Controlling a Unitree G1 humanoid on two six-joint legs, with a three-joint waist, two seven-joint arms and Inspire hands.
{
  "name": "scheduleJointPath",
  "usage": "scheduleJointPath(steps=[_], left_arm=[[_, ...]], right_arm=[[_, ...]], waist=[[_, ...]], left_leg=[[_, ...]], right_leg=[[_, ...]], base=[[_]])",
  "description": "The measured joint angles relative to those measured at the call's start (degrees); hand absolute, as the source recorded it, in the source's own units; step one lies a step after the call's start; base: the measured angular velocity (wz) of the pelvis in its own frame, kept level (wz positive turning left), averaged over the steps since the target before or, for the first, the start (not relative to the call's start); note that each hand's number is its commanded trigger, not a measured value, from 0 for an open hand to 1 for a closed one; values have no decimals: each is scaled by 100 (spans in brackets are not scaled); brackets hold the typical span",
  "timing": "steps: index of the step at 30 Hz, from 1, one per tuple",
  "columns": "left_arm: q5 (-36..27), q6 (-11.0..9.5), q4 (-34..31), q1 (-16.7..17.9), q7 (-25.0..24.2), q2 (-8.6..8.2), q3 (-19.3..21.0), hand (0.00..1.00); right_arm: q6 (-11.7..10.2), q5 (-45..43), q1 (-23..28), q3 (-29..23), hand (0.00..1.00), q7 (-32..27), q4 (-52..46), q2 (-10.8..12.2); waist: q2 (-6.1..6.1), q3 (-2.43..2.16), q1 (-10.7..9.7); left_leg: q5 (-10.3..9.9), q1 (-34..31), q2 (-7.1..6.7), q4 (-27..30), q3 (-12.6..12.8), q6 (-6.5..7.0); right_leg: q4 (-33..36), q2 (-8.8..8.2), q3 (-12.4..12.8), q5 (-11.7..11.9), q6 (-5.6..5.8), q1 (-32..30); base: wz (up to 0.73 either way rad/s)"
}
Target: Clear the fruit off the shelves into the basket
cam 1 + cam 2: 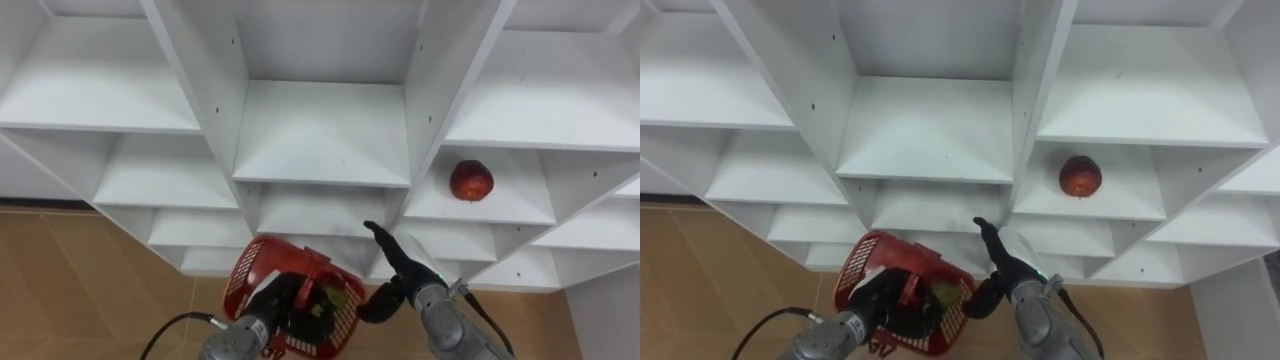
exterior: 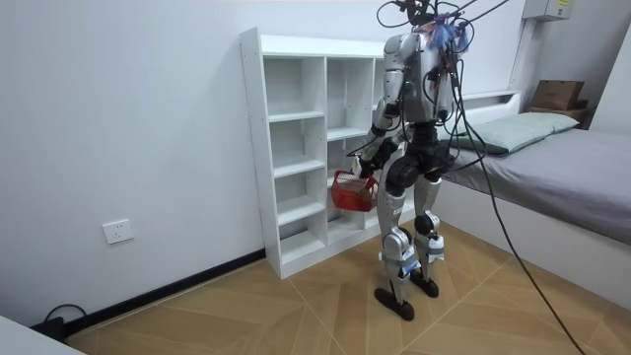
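A red apple (image 1: 471, 181) lies on a shelf in the third column from the left of the white closet (image 1: 322, 130). My left hand (image 1: 277, 305) is curled round the handle of a red plastic basket (image 1: 262, 268), held low in front of the closet's second column from the left. Something green-yellow (image 1: 327, 297) lies inside the basket. My right hand (image 1: 396, 264) is beside the basket's right edge, open with straight fingers pointing up and holding nothing. It is below and to the left of the apple. In the room view I stand upright facing the closet with the basket (image 2: 352, 191) at hip height.
The closet has four columns of shelves; the others in view are bare. Upright dividers (image 1: 428, 90) separate the columns. Wooden floor (image 1: 60, 280) lies below, and a bed (image 2: 552, 168) stands at the room view's right, to my right.
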Motion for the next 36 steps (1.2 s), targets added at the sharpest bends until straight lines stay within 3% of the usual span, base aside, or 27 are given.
scheduleJointPath(steps=[16, 20, 32, 36], left_arm=[[5, 10, 3, 3, -8, 11, 34, 100], [6, 11, 15, 9, -8, 22, 201, 100], [-8, 18, 586, 63, 27, 123, 389, 100], [-351, 18, 585, 198, 39, 119, 577, 100]], right_arm=[[1, -12, 13, -2, 0, 19, 0, 2], [1, -11, 60, -11, 0, 15, 0, -3], [-2, 279, 305, -26, 0, -47, 65, -49], [-3, 695, 434, -128, 0, -69, 20, -94]], waist=[[-29, -48, -1], [-63, -75, 2], [-60, -84, -11], [-33, -110, -14]], left_leg=[[0, -9, 16, 52, -1, -1], [1, 2, -2, 52, 1, -1], [1, 145, -2, 13, -5, -1], [0, 235, -4, -34, -1, 0]], right_leg=[[14, 6, -10, 21, -19, 6], [2, 12, -23, 32, -21, 29], [-19, 11, -30, 47, -16, 166], [-26, 3, -24, 48, -8, 239]], base=[[0], [0], [0], [0]])
